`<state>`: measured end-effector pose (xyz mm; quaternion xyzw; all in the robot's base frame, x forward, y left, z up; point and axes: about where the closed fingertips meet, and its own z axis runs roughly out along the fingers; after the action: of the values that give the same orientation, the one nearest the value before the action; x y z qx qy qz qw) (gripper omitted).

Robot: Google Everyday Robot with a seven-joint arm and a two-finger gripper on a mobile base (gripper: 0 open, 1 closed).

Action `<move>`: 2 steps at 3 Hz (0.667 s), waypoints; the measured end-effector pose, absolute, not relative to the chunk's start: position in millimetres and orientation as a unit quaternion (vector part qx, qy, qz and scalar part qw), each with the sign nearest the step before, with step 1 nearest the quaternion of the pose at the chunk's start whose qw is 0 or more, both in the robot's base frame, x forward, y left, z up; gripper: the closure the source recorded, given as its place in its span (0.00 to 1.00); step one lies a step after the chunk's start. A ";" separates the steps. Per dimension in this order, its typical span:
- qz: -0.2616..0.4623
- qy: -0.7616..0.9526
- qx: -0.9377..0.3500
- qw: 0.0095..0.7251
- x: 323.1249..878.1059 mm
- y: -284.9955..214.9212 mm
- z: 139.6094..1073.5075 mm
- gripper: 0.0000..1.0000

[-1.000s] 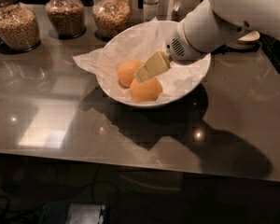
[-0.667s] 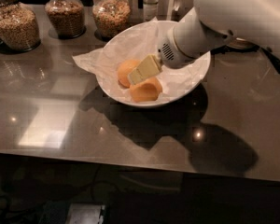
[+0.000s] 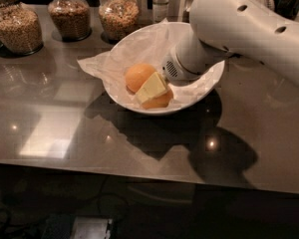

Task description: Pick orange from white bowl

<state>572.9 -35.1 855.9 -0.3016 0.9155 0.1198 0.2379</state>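
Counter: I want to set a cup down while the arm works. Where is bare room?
Bare: the counter in front of the white bowl, and its left patch between the jars and the front edge. Crowded: the back row of jars, and the bowl, where the gripper hangs over the nearer orange.

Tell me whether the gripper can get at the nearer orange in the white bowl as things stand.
Probably not: the gripper is inside the white bowl, right over the nearer orange, but a pale yellow block is between them; the second orange lies close beside.
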 end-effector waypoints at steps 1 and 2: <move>0.111 0.924 -0.303 0.206 562.1 -36.1 837.1 0.26; 0.109 0.925 -0.302 0.204 561.5 -36.7 839.0 0.45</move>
<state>561.5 -36.7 839.0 -0.3023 0.9248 0.1092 0.2036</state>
